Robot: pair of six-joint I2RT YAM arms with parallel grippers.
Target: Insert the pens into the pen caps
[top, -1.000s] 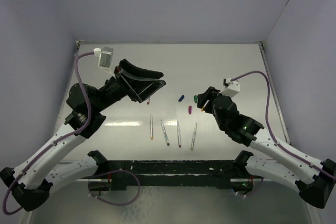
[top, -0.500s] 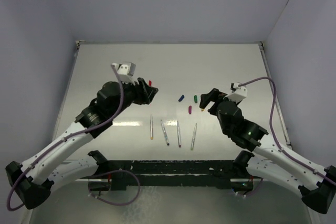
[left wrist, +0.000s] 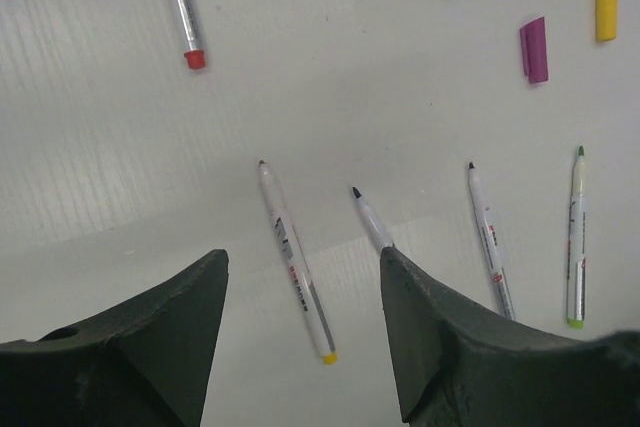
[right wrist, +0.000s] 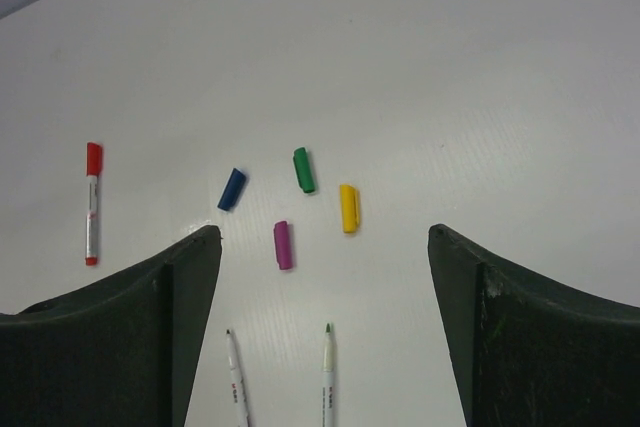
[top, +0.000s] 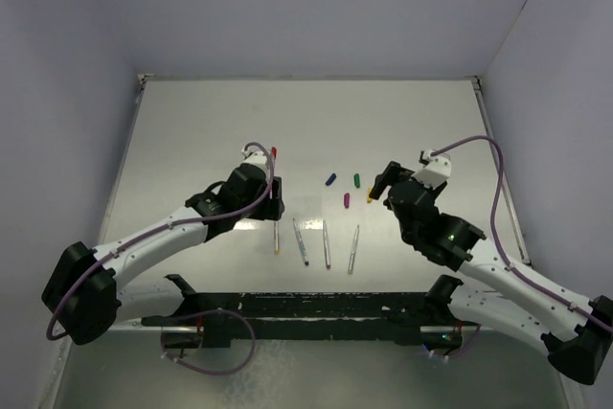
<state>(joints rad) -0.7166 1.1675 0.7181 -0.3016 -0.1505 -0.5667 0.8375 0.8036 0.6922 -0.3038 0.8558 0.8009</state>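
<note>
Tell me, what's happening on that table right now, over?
Left gripper open, empty, over four bare pens. Right gripper open, empty, by four loose caps. Red pen already capped. Nothing blocking.

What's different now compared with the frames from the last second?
The left gripper swung down from its raised pose toward the row of pens; it is open and holds nothing. The right gripper drew back slightly from the caps, also open. The pens, the caps and the red-capped pen lay unmoved.
</note>
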